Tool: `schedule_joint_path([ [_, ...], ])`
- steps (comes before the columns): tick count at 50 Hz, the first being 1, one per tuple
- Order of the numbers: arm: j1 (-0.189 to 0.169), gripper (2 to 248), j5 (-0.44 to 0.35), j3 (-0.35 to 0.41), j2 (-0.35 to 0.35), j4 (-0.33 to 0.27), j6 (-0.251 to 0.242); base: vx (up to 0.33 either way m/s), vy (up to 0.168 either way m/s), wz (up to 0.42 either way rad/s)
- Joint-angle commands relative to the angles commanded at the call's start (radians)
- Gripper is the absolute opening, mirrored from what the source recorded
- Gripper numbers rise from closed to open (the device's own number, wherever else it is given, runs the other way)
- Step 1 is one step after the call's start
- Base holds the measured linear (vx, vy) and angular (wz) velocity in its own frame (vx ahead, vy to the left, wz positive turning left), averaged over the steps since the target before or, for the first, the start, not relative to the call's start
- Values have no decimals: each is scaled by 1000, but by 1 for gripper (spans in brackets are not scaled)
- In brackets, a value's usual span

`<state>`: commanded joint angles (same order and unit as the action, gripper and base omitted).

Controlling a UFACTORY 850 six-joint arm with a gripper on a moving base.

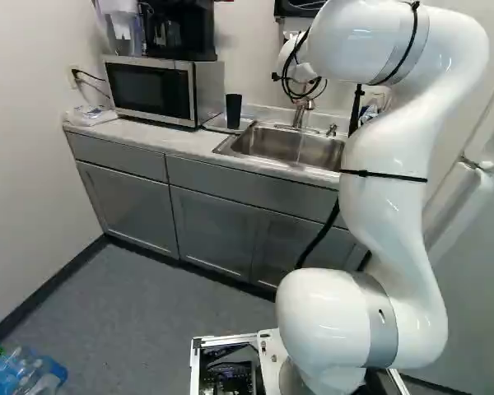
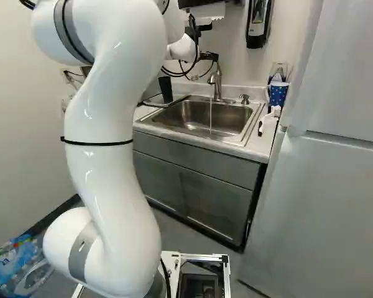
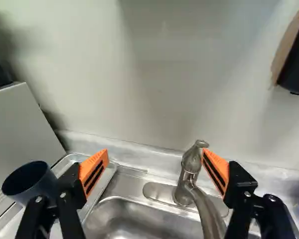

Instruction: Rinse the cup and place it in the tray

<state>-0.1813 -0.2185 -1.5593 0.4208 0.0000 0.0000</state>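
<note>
Spreading the jaws wide, gripping nothing, hovering over the back of the sink (image 2: 250, 118) and facing the faucet (image 3: 190, 167), apparently lining up its handle within the gap. Seeing water (image 2: 211, 115) running from the spout! Working the tap, probably, but not telling from here whether starting the rinse or finishing it. If finishing, needing a careful nudge on the handle to be stopping the flow; if starting, needing a sideways swing for fetching the cup (image 3: 31, 180). Spotting that cup outside the jaws, just beyond one finger, standing upright and ungripped on the tray (image 1: 214, 127), between sink and microwave (image 1: 152, 89), toward the back edge of the desk (image 1: 132, 132).
</note>
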Motion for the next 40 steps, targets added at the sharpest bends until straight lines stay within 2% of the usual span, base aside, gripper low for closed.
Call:
schedule_joint_path([
  [30, -41, 247, 2, 158, -135, 0, 0, 0, 0, 0],
  [40, -56, 247, 28, 210, -180, 0, 0, 0, 0, 0],
])
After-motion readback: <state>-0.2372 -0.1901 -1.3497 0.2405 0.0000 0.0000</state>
